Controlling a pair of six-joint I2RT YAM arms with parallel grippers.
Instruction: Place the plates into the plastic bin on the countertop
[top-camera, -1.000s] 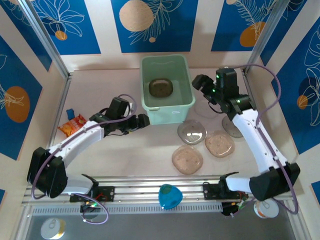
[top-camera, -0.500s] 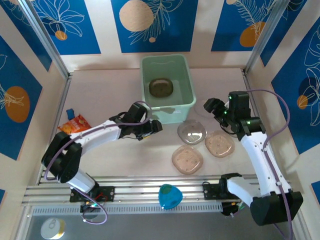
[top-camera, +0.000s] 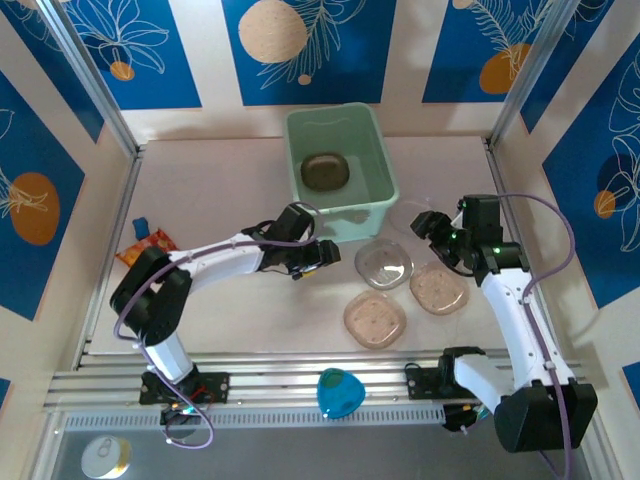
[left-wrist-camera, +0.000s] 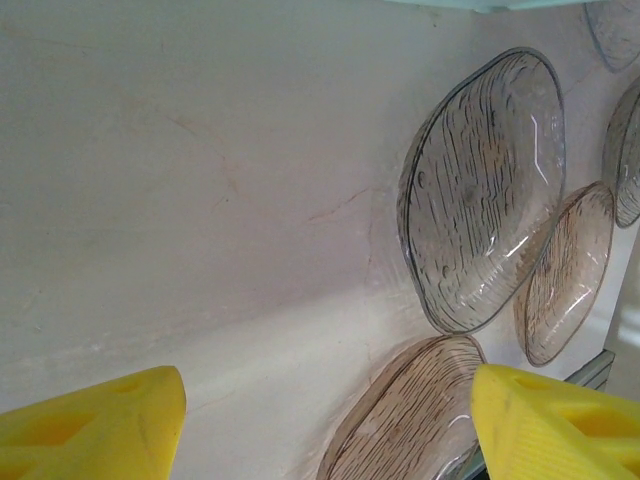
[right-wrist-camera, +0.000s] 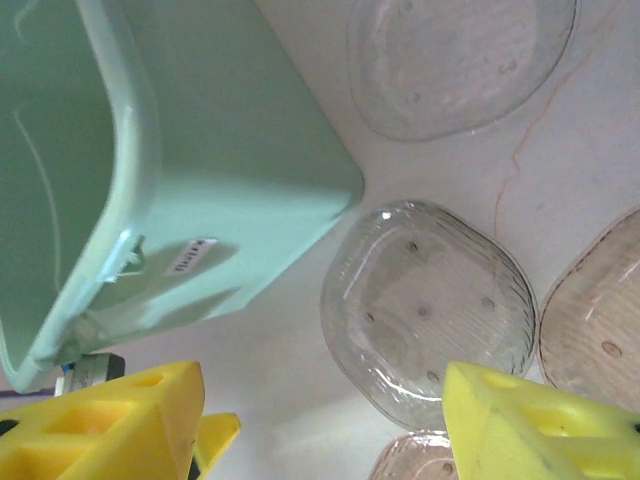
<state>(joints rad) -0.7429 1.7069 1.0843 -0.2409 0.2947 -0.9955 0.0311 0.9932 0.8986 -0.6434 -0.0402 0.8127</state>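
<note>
- Grey plate (top-camera: 384, 265) lay centred ahead of right end effector (top-camera: 431, 226) — jaws apart, empty.
- Left end effector (top-camera: 322, 256) sat just left of it, jaws likewise apart, empty.

Free to pass over bare worktop (top-camera: 220, 200) left of the plastic bin (top-camera: 360, 224). Hemmed in front of it by the left arm (top-camera: 215, 262) lying across. Crowded rightward by three plates (top-camera: 375, 319) set close together beside the right arm (top-camera: 518, 302). Open from above into the bin.
</note>
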